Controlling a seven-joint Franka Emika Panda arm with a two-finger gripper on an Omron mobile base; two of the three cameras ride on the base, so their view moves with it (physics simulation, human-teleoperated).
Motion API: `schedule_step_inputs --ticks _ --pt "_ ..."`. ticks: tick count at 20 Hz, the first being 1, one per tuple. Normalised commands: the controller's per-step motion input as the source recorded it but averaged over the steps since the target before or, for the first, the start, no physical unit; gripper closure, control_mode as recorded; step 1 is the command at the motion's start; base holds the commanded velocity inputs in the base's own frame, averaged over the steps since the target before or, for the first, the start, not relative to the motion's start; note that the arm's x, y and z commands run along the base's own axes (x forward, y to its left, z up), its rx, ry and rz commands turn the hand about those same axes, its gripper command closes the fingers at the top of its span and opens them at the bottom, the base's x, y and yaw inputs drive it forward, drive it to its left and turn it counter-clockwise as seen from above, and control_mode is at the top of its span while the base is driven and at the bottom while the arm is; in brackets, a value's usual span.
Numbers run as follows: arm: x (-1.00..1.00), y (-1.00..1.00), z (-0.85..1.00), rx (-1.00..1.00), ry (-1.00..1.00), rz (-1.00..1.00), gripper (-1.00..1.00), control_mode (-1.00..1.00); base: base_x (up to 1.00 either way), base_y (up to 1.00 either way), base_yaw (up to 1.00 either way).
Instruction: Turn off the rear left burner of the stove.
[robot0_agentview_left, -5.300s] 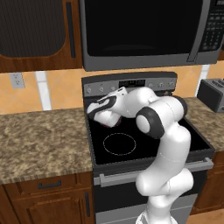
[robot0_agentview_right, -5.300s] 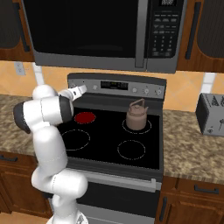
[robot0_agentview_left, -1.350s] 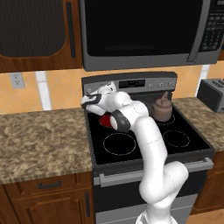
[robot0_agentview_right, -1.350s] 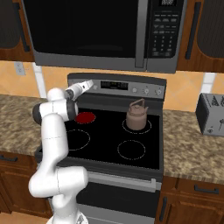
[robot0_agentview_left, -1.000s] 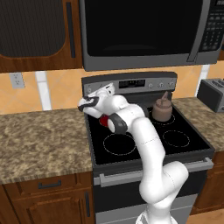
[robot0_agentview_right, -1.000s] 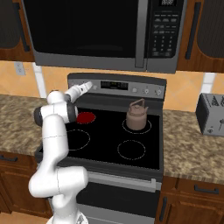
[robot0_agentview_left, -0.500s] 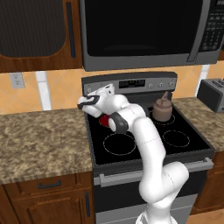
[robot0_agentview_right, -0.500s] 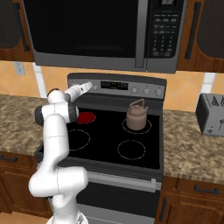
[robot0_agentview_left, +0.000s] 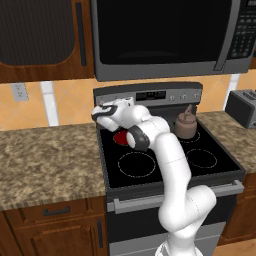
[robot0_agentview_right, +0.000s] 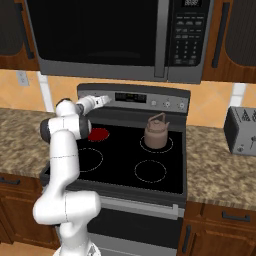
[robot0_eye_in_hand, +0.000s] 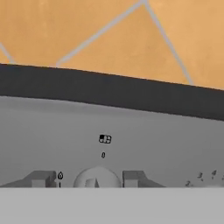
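Note:
The stove (robot0_agentview_left: 170, 172) has a black glass top and a grey back panel (robot0_agentview_right: 165, 102). Its rear left burner (robot0_agentview_left: 121, 136) (robot0_agentview_right: 98, 134) glows red. My gripper (robot0_agentview_left: 102, 112) (robot0_agentview_right: 102, 100) reaches over that burner to the left end of the back panel. In the hand view a round grey knob (robot0_eye_in_hand: 96, 179) sits between the two fingertips (robot0_eye_in_hand: 41, 179), close to the right one and with a small gap on the left. The gripper (robot0_eye_in_hand: 87, 179) is open around the knob.
A brown kettle (robot0_agentview_left: 185, 125) (robot0_agentview_right: 156, 134) stands on the rear right circle. A black microwave (robot0_agentview_left: 165, 35) hangs low above the stove. A toaster (robot0_agentview_right: 242, 131) is on the right counter. Granite counters (robot0_agentview_left: 50, 155) flank the stove.
Five seconds ago the hand was farther back, over the cooktop; it has since stretched to the panel's left end. Over the last second it has hardly moved.

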Motion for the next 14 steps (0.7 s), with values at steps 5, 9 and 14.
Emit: schedule_step_inputs --ticks 5,9,14 --pt "0.00 -0.44 0.06 0.43 0.00 -0.15 1.00 -1.00 0.00 0.00 0.00" --pt "0.00 -0.44 0.07 0.48 0.00 -0.17 1.00 -1.00 0.00 0.00 0.00" --pt "0.00 -0.40 0.06 0.42 0.00 -0.17 1.00 -1.00 0.00 0.00 0.00"
